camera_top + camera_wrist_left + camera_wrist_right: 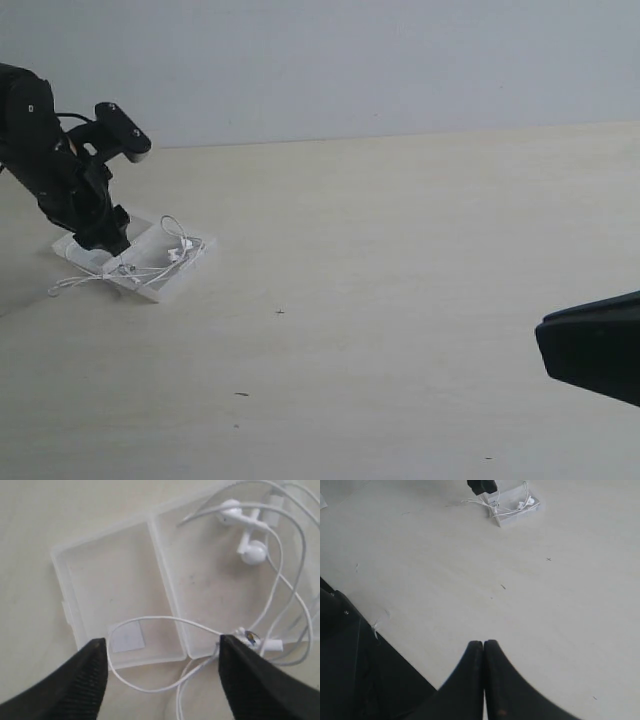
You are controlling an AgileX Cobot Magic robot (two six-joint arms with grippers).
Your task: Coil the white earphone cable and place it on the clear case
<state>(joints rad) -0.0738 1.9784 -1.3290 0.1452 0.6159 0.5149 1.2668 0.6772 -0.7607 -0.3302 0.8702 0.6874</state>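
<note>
Downward over clear case (105, 590), L arm (50, 160)

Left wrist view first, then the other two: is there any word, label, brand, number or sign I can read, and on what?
None readable.
The clear case carries a pale square patch, but it shows no print.
The white earphone cable shows no legible marking.
The exterior and right wrist views show no text.

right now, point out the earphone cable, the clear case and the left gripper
white earphone cable (254, 554), left wrist view, on an earbud
clear case (107, 580), left wrist view, bare floor of one half
left gripper (161, 642), left wrist view, midway between its open fingertips
</note>
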